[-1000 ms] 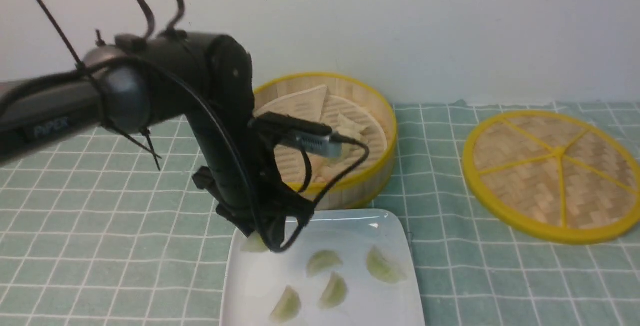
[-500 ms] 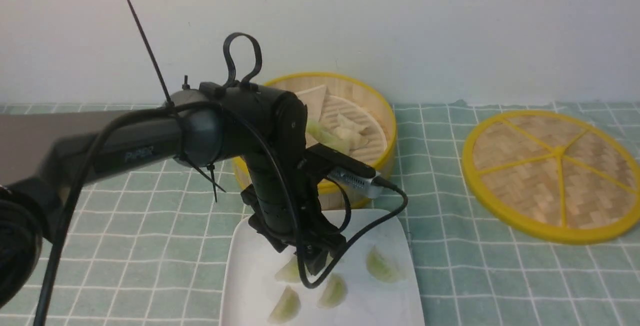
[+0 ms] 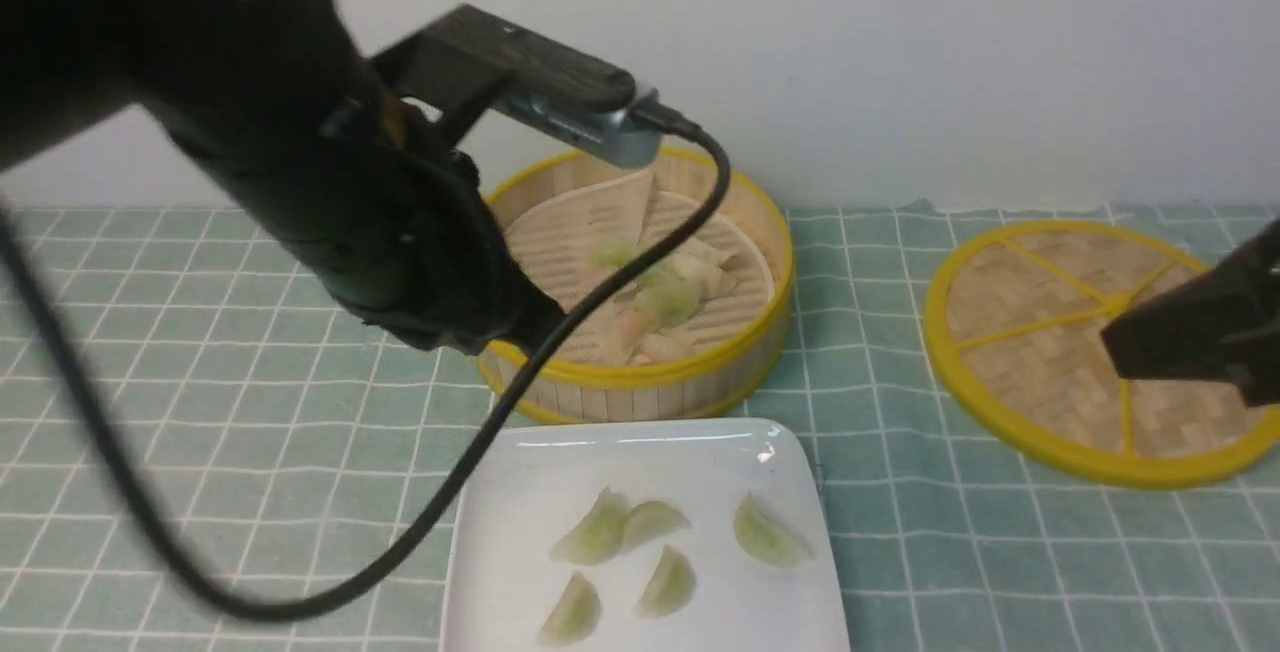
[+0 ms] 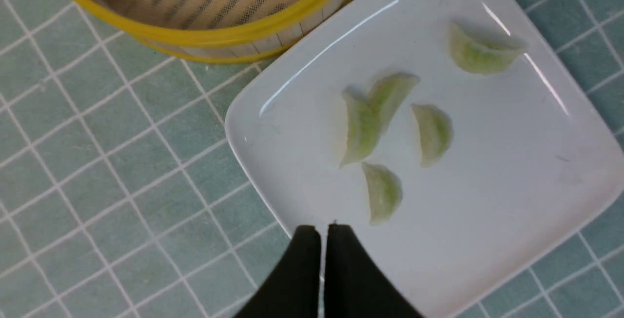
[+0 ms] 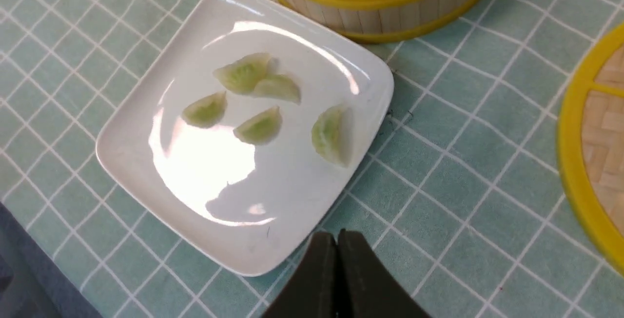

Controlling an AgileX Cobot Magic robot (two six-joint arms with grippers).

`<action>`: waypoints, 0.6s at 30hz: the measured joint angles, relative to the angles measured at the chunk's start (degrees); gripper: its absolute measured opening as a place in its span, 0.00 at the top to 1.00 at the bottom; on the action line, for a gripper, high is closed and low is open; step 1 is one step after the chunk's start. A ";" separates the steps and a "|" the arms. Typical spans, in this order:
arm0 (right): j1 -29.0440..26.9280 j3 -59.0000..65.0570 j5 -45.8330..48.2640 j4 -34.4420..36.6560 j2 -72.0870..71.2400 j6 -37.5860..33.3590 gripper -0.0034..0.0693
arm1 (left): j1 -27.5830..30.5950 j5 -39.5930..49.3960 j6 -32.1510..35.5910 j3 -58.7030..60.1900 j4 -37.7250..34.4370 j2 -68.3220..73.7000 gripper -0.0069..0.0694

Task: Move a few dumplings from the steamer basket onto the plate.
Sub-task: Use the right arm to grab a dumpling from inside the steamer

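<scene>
Cloth: green checked tablecloth (image 3: 200, 432) covering the whole work surface.
Lid: flat woven bamboo lid with yellow spokes (image 3: 1030, 322), off the basket, lying far right.
Basket: round bamboo steamer basket with yellow rims (image 3: 650, 397), at the centre and far side, uncovered. At least two green dumplings (image 3: 668, 302) lie in it among paler ones.
Plate: glossy white square plate (image 3: 500, 552), at the near centre, just in front of the basket.
Left gripper (image 4: 321, 230): fingers pressed together on nothing, raised with its tips over the plate's edge.
Right gripper (image 5: 337, 235): fingers together and empty, over the cloth to the right of the plate.
Dumplings on plate (image 3: 770, 532): five small translucent green crescents. Two touch each other and the others lie apart.
Done: five moved.
Left: reaching into the basket with the right gripper for another dumpling.
</scene>
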 joint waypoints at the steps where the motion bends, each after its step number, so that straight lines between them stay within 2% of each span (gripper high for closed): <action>1: 1.91 -1.12 -0.79 -1.24 1.86 -0.07 0.97 | 0.00 -0.25 -0.79 2.22 0.00 -3.15 0.92; 6: 9.84 -7.12 -7.63 -6.74 12.21 -0.12 0.96 | 0.00 -3.87 -5.10 15.40 -1.61 -18.18 0.92; 11: 14.59 -13.48 -12.71 -7.45 22.23 -0.12 0.92 | 0.00 -6.59 -6.06 25.93 -5.19 -31.12 0.92; 18: 18.83 -25.53 -16.95 -11.44 38.61 -0.31 0.68 | 0.00 -7.31 -7.55 35.83 -8.86 -45.90 0.92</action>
